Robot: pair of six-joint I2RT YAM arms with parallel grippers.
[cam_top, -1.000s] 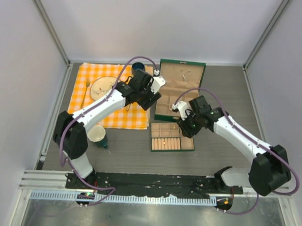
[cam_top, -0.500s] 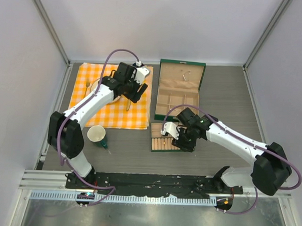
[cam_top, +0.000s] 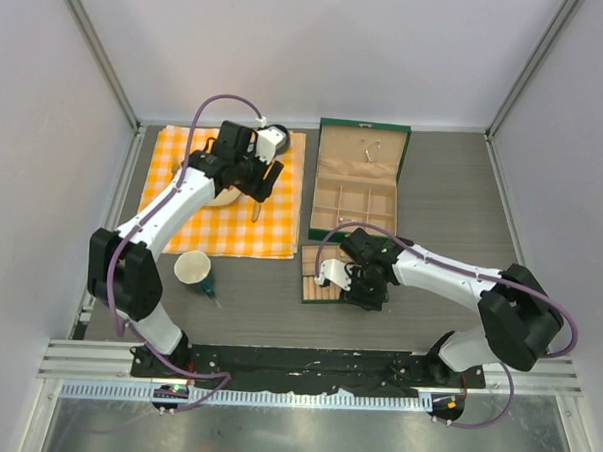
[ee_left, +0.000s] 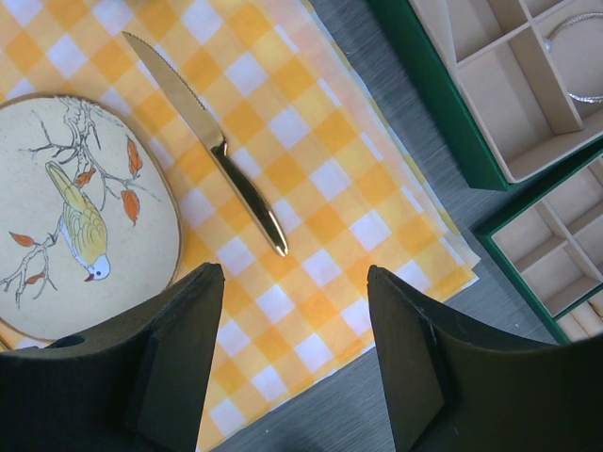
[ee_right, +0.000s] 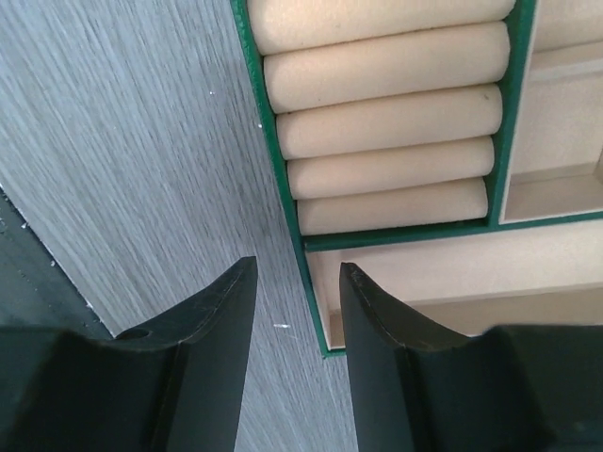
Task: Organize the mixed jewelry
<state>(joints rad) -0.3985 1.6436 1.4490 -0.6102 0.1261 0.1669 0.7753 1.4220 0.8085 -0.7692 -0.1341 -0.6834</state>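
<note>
From above, my left fingers [cam_top: 257, 182] hang over the orange checked cloth [cam_top: 231, 238], beside the plate [cam_top: 215, 192] and just above the gold knife [cam_top: 254, 210]. A paper cup [cam_top: 193, 268] stands off the cloth on the table [cam_top: 443, 192]. My right fingers [cam_top: 367, 294] are low at the near edge of the small green tray [cam_top: 325, 259], which lies just in front of the open green box [cam_top: 355, 203]. From this height I can make out some silver jewelry in the box.

At my left wrist, the left fingers [ee_left: 292, 358] are released and wide, with only cloth between them. The knife and plate below are not mine to sort, so I should keep clear of them while I look for stray pieces. At the frame's edge a silver bangle [ee_left: 584, 97] lies in one beige compartment of the box. The neighbouring compartments, and the corner of the tray below, look bare.

At my right wrist, the right fingers [ee_right: 294, 330] stand part open, grasping nothing, astride the tray's green rim near its corner. I cannot tell whether they touch it. The tray holds a row of beige ring rolls [ee_right: 386, 122] with nothing slotted that I can see, and bare compartments beside them. I judge that I am between pieces, so I should close here on the rim rather than rise for a wider look. A ring, once found, should go straight down into a groove between two rolls.
</note>
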